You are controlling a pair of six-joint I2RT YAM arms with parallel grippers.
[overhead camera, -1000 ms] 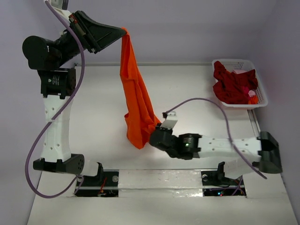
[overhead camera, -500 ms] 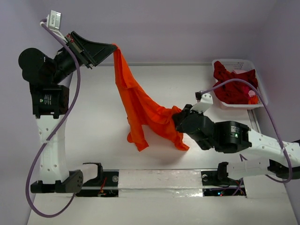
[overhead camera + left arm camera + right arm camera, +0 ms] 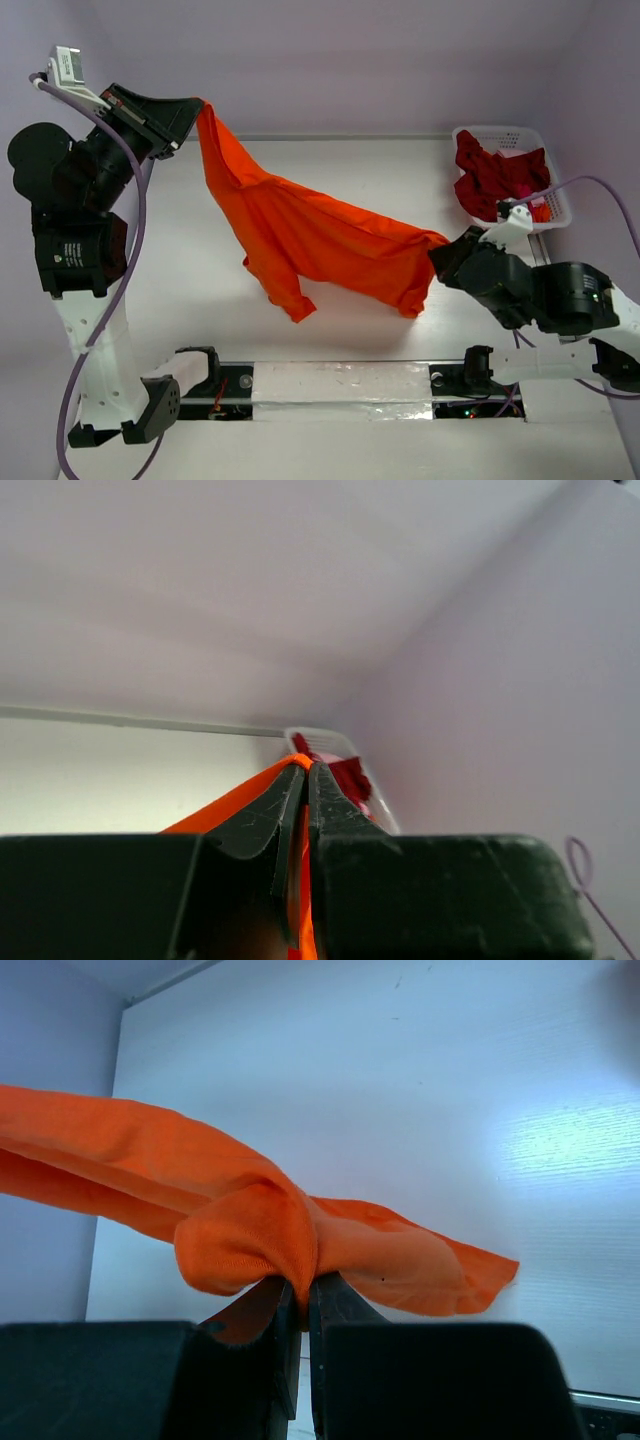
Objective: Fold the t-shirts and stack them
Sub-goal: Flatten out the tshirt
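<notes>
Left and right jaws each clamp one end of the orange t-shirt (image 3: 320, 238).

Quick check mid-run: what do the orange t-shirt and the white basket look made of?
The orange t-shirt looks like soft, matte cloth, probably cotton or a blend: it sags and creases where it hangs, and the right wrist view shows a fine fabric texture. The white basket is likely rigid moulded plastic, smooth-looking: its open lattice walls hold their shape around the crimson t-shirt.
</notes>
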